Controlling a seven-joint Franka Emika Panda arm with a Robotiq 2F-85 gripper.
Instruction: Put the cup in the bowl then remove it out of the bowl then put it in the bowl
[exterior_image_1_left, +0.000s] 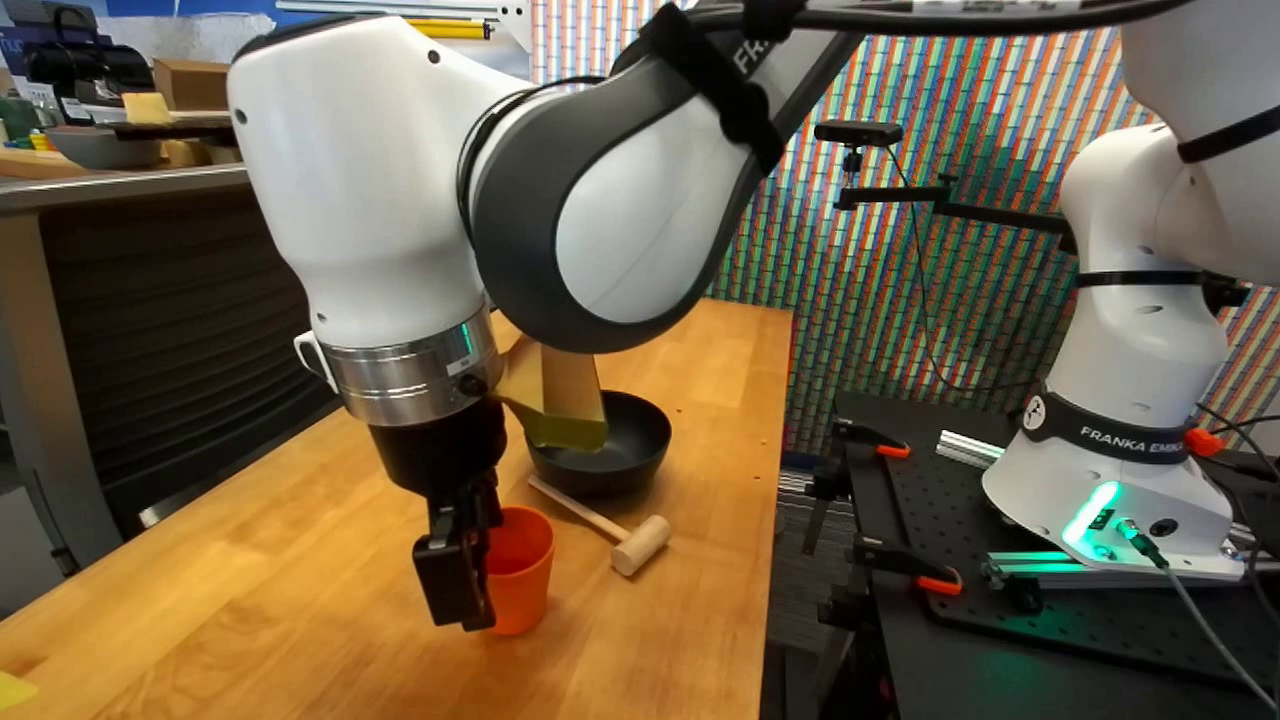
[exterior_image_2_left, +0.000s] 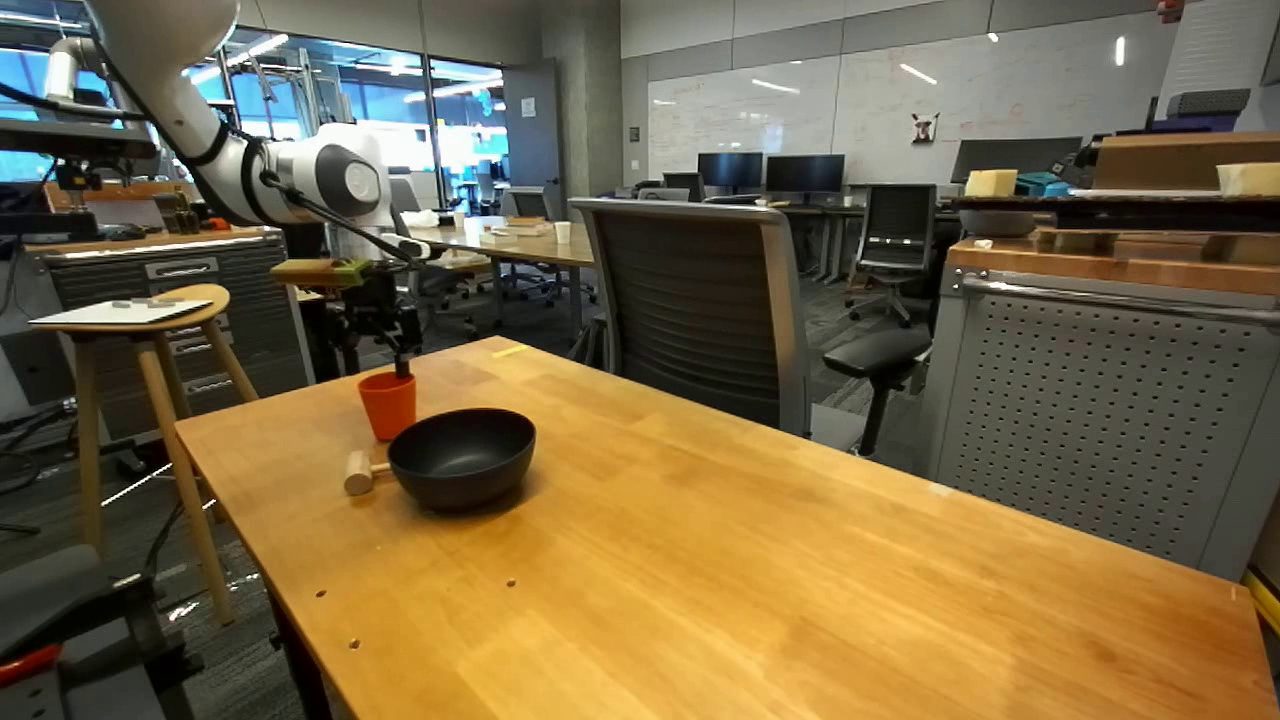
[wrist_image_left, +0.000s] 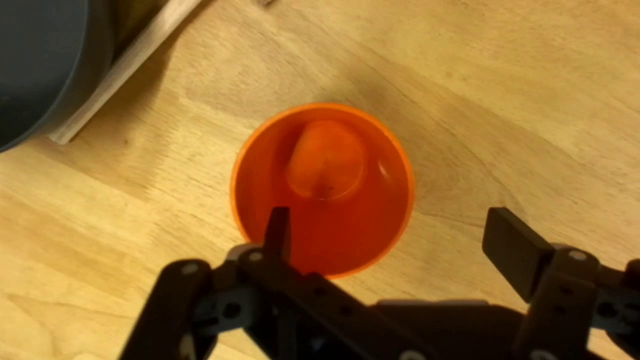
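A mallet (exterior_image_1_left: 637, 547) obstructs the gap between cup (exterior_image_1_left: 522, 590) and bowl (exterior_image_1_left: 625, 465); the table (exterior_image_2_left: 800, 580) is free toward the edge by the chair (exterior_image_2_left: 690, 310).

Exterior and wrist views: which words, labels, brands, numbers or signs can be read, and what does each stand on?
"FRANKA EMIKA": robot base's black band, beside a round emblem, in an exterior view.
"FR": dark arm link, in an exterior view; following letters hidden.
Too small to read: metal flange's label; door sheet.
Too blurred or faint: left-edge background lettering; writing on the whiteboard.
Wrist view: none readable. Cup and bowl: no text visible.
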